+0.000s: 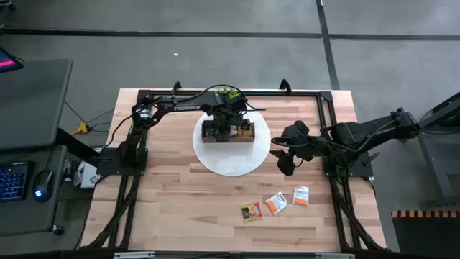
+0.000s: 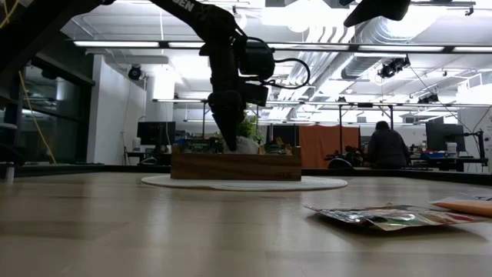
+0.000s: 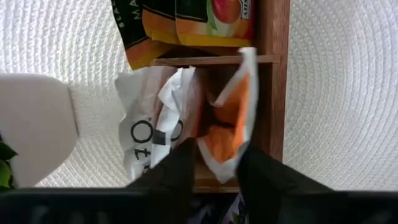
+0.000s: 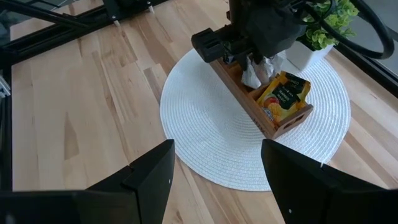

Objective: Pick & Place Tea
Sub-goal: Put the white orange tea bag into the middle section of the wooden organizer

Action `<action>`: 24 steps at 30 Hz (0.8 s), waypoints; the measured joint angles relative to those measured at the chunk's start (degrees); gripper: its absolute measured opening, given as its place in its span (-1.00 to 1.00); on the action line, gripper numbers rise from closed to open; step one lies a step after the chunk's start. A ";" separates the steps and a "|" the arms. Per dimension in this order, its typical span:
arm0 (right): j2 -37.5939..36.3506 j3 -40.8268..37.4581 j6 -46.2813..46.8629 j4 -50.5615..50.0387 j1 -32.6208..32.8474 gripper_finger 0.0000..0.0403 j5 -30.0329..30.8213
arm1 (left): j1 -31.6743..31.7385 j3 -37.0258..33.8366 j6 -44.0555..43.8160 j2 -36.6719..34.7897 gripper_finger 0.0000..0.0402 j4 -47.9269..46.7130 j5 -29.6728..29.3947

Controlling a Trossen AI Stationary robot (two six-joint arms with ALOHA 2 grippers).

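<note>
The brown wooden tray (image 1: 248,134) sits on a round white mat (image 1: 231,164). My left gripper (image 3: 214,165) points down into the tray's middle compartment, open, one finger on each side of an orange-and-white sachet (image 3: 229,127) that stands next to crumpled white sachets (image 3: 146,121). Dark green-and-orange sachets (image 3: 186,22) fill the neighbouring compartment. Three more sachets lie flat on the table near its near edge (image 1: 251,211), (image 1: 275,203), (image 1: 300,196). My right gripper (image 1: 285,157) hovers open to the right of the mat. My left gripper comes from above with its fingers (image 3: 177,171) on either side of the orange sachet's nearest corner (image 3: 217,168). There is a clear gap between the fingers, and I cannot tell whether they touch the sachet. The sachet stands inside the tray's middle compartment.
A small green plant (image 1: 228,93) in a white pot (image 3: 31,124) stands on the mat just behind the tray. Black frame rails (image 1: 327,122) run along the table's far and side edges. Bare wood lies left of the mat and along the near edge. A person (image 2: 387,146) is in the room far behind.
</note>
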 joint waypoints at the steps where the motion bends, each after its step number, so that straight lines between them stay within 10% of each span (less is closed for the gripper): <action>1: 0.00 0.00 0.00 0.00 -0.01 0.17 0.00 | 0.00 0.00 0.00 0.00 -0.39 0.02 -0.17; 10: 0.00 0.00 -0.02 -0.02 -0.02 0.17 -0.02 | 0.00 0.00 -1.72 0.00 0.08 0.00 -6.24; 24: 0.00 -0.02 -0.04 -0.02 -0.02 0.17 -0.56 | 0.00 1.34 -5.12 -0.02 0.11 -0.05 -9.49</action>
